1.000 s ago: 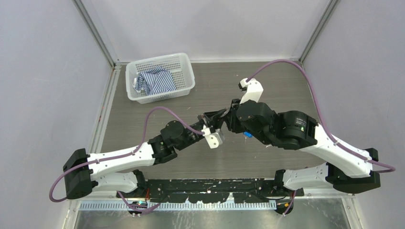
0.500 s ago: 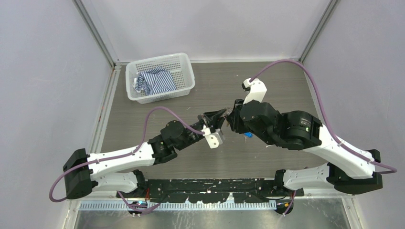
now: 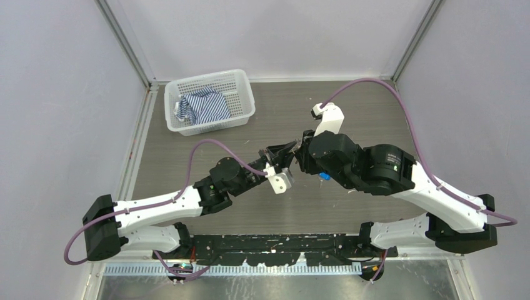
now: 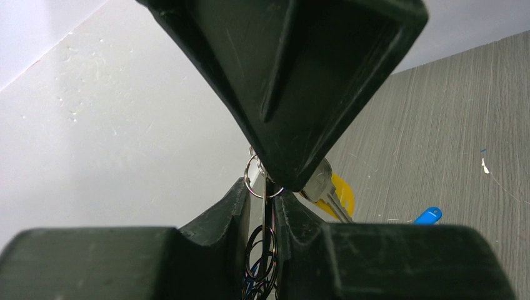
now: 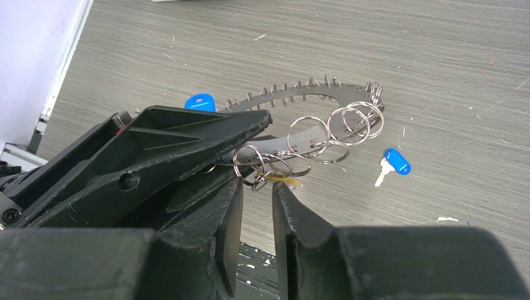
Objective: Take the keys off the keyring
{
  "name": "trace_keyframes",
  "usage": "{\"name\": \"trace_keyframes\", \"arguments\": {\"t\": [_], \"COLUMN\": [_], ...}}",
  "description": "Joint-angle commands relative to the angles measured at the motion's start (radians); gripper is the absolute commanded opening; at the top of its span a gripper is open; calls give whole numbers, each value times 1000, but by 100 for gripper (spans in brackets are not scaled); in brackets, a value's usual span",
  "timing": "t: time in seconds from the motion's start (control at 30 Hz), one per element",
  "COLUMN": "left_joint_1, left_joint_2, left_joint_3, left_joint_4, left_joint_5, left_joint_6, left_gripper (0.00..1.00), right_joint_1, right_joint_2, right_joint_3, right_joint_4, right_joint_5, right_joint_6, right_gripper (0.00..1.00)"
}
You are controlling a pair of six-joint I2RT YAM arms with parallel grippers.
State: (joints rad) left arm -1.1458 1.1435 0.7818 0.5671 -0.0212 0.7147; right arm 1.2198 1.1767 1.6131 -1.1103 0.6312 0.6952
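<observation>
While my left gripper (image 4: 262,195) is closed down on the flat metal band of the keyring (image 5: 300,94), my right gripper (image 5: 256,186) meets it tip to tip. The right fingers stand only a narrow slit apart, right under a clump of small split rings (image 5: 269,164), and I cannot tell whether they actually pinch one. A yellow-tagged key (image 4: 326,185) hangs just beside those tips, a blue-tagged key (image 5: 392,164) lies loose on the table (image 5: 450,56) near the ring, and a white mesh basket (image 3: 212,75) with a striped cloth (image 3: 203,106) sits well apart at the far left.
</observation>
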Motion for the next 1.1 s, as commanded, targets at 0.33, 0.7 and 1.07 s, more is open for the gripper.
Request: {"name": "trace_keyframes", "arguments": {"t": [0.33, 0.7, 1.07], "left_joint_1": [0, 0, 1], "left_joint_2": [-14, -20, -27], "left_joint_3": [57, 51, 58], "left_joint_4": [88, 83, 34], "left_joint_5": [17, 17, 10], "left_joint_6": [11, 12, 18], "left_gripper": [0, 0, 0], "right_joint_1": [-3, -2, -2], "right_joint_2": [4, -11, -56], "right_joint_3": [-16, -8, -21], "right_joint_4": [48, 62, 99], "right_joint_5": [95, 123, 118], "right_joint_6": [-57, -98, -144], "right_gripper": [25, 1, 1]}}
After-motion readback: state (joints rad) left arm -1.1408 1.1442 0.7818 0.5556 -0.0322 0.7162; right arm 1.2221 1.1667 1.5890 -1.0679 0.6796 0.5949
